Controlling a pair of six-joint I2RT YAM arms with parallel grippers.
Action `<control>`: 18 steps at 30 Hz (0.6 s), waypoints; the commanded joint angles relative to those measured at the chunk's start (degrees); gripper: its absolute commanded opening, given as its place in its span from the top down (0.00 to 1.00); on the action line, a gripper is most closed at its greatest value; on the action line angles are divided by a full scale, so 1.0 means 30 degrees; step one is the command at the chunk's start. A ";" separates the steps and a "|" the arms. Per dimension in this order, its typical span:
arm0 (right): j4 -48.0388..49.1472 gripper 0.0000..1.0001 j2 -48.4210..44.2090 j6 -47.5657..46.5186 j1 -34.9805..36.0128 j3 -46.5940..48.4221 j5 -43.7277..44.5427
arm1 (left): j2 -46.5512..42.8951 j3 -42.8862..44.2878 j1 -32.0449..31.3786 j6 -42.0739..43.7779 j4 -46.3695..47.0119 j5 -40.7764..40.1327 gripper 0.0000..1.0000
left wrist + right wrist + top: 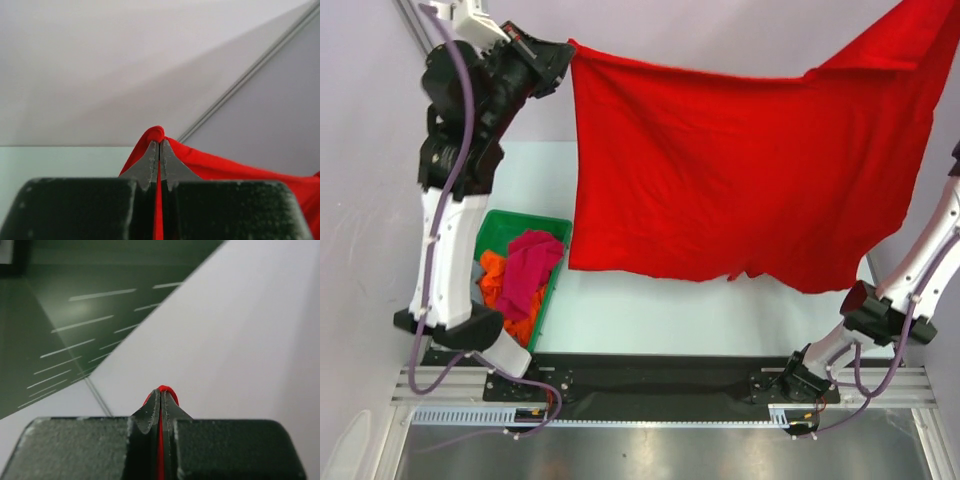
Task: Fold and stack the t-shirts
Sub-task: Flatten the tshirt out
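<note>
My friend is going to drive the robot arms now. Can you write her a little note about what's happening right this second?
Left gripper: shut on a top corner of the red t-shirt.
Right gripper: shut on red cloth at the shirt's other end, out of the top view.
The red t-shirt hangs spread in the air above the table.
An orange t-shirt and a magenta-pink t-shirt lie crumpled in the green tray.
Done: red one picked up and spread.
Left: lay it flat, fold it, then fold and stack the others.
</note>
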 commanded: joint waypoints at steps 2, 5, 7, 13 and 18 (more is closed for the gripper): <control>-0.0536 1.00 0.0893 -0.2670 0.1040 -0.0979 0.1224 | 0.0965 0.0578 0.1657 -0.1254 0.2694 0.1872 1.00; -0.1033 1.00 0.1597 -0.3083 0.1160 -0.0138 0.1167 | 0.1728 0.1045 0.1950 -0.1461 0.3486 0.2723 1.00; -0.1151 1.00 0.1980 -0.2762 0.0810 0.0335 0.0699 | 0.1846 0.1369 0.2097 -0.1520 0.3633 0.3045 1.00; 0.0071 1.00 -0.0093 -0.0392 -0.1765 -0.0013 0.0054 | 0.0008 0.0639 0.2127 -0.2456 0.3605 0.4012 1.00; 0.2646 1.00 -0.2119 0.4866 -0.6098 -0.0425 -0.1465 | -0.3071 -0.1644 0.2127 -0.2283 0.3081 0.4803 1.00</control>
